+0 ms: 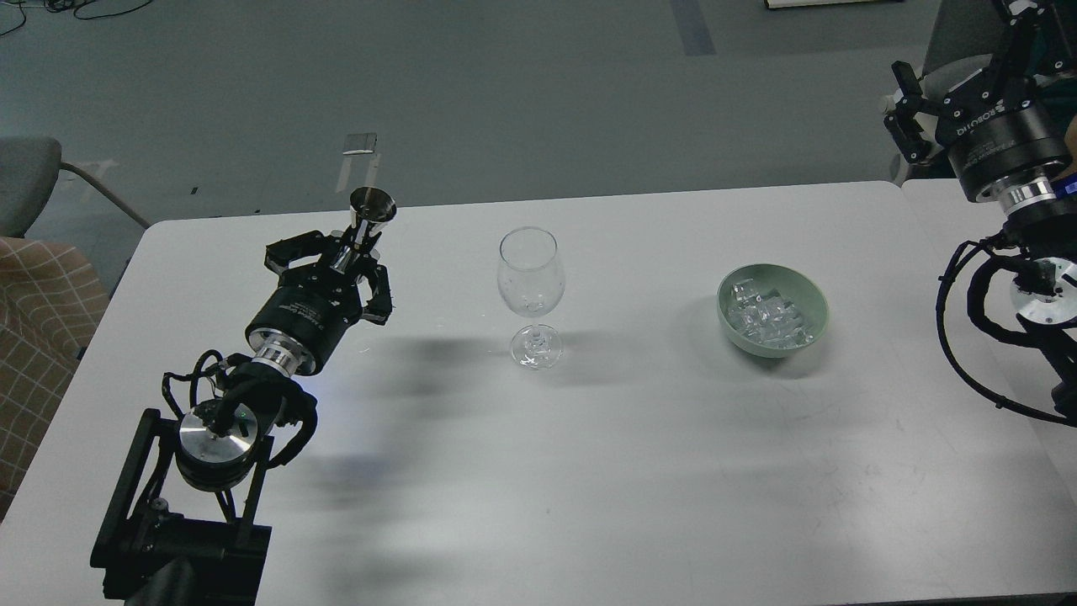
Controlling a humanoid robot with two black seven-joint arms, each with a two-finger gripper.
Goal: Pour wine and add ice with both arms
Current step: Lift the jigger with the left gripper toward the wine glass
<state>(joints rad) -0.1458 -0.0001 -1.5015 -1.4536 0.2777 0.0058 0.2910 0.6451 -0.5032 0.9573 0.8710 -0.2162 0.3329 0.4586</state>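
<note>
**Colleague:** What is on the table (589,471) right now?

**Me:** I'll place everything from the wine glass (530,295), which stands upright near the middle. It looks empty; I see no wine in it. To its right, well apart, sits a pale green bowl (812,324) holding the ice (767,318), a heap of small clear cubes. To the glass's left, also well apart, my left pincer (341,261) is clenched on the stem of a small metal cup (372,209), which flares open at the top. I cannot see whether anything is in that cup.

**Colleague:** And the right arm?

**Me:** My right pincer (907,114) is far right of the glass, raised beyond the table's edge. It appears released and grasps nothing.

**Colleague:** What could go wrong?

**Me:** My guess: the glass is tall on a narrow foot, so a nudge from the cup's rim or the pincer while pouring could tip it. The grip sits low on the cup's thin stem, so tilting might let it twist and spill short of the glass. Later, the slick, clear cubes could slip from the right pincer, or drop hard enough to crack the glass.
</note>
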